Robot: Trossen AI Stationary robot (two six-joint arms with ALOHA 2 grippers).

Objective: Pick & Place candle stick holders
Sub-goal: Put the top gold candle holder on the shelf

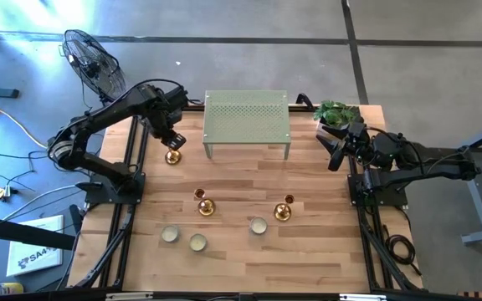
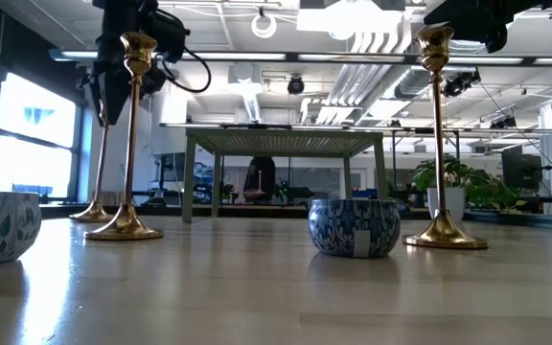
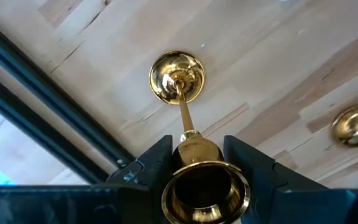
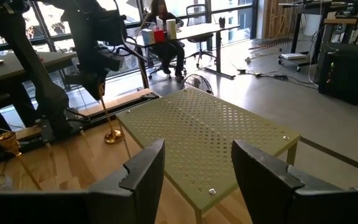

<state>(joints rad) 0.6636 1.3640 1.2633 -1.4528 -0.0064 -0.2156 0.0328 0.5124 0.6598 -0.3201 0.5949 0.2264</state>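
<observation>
While the left gripper [image 1: 171, 139] hangs over the far-left candle stick holder [image 1: 172, 156], we read the step in hand as the grasp itself. In the left wrist view its two fingers [image 3: 151, 165] stand on either side of the small cup top [image 3: 199, 168], tight against it or very nearly so, with the round base [image 3: 177, 77] set on the desk [image 1: 241, 267] below. We judge the fingers to be closed on that holder, or all but closed, and the holder is not yet lifted.

The next move, as we see it, calls for a firm hold just under the cup and a straight upward lift, since the thin stem could tip or swing. A likely target is the green perforated shelf [image 1: 247, 121] just to the right, though we cannot be sure of that.

Nearer to us, the second holder [image 1: 205, 206] stands mid-desk and the third holder [image 1: 283, 211] stands to its right, both upright and untouched. Three small patterned bowls [image 1: 197, 242] sit along the near side.

At the far right, beside a potted plant [image 1: 339, 112], the right gripper [image 1: 335, 152] waits with its fingers [image 4: 142, 168] parted and holding nothing.

As for writing, a white sheet on the floor [image 1: 36, 251] at the near left bears dark letters, too small for us to read with confidence.
</observation>
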